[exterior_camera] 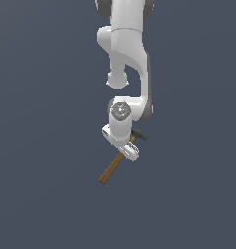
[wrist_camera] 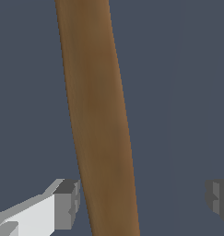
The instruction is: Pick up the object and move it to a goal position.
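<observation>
Hammer lying flat on the dark surface, directly beneath the pincer. Long axis diagonal in the exterior view: brown handle end toward the lower left of that view, dark metal head toward the upper right, half hidden behind the wrist. Pincer placed over the handle's upper stretch, close to the head rather than at mid-length. In the wrist view, handle running lengthwise through the gap, crossing the line between the two fingertips nearly at right angles, so well oriented for a pinch across the narrow width. Pincer spread wide, holding nothing: one fingertip just beside the wood, possibly grazing it, the other well apart, leaving the handle off-centre in the gap. Probable consequence: on closing, handle nudged sideways toward the middle before both pads bear on it. Grip near the heavy head likely to help balance on lifting. No goal marker visible in either view. Contact with the surface at fingertip level impossible to confirm.
</observation>
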Controlling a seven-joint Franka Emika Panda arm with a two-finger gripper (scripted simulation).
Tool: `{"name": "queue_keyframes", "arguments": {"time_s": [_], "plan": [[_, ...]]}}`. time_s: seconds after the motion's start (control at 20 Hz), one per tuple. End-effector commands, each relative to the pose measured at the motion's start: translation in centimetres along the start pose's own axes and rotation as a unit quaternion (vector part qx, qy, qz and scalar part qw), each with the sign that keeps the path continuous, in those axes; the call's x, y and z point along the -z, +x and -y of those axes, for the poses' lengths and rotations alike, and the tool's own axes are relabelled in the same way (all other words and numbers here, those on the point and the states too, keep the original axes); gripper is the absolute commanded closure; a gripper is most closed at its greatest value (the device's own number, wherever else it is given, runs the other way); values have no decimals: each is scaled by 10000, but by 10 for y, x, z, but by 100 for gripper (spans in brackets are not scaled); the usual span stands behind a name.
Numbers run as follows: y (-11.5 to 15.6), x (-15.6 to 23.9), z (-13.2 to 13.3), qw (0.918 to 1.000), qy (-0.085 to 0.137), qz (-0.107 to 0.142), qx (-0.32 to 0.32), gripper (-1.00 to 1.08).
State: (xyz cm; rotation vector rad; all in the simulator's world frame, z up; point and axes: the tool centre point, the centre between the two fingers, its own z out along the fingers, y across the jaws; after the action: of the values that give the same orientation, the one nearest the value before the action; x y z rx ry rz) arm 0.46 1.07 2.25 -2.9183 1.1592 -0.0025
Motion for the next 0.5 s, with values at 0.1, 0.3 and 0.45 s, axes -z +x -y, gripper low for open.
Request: {"name": "queue_keyframes", "arguments": {"time_s": [0.1,0.3,0.45], "plan": [[1,-6,-1,10000,-10,6,-8,108],[1,-6,-1,10000,-10,6,-8,108],[1,-6,-1,10000,-10,6,-8,108]]}}
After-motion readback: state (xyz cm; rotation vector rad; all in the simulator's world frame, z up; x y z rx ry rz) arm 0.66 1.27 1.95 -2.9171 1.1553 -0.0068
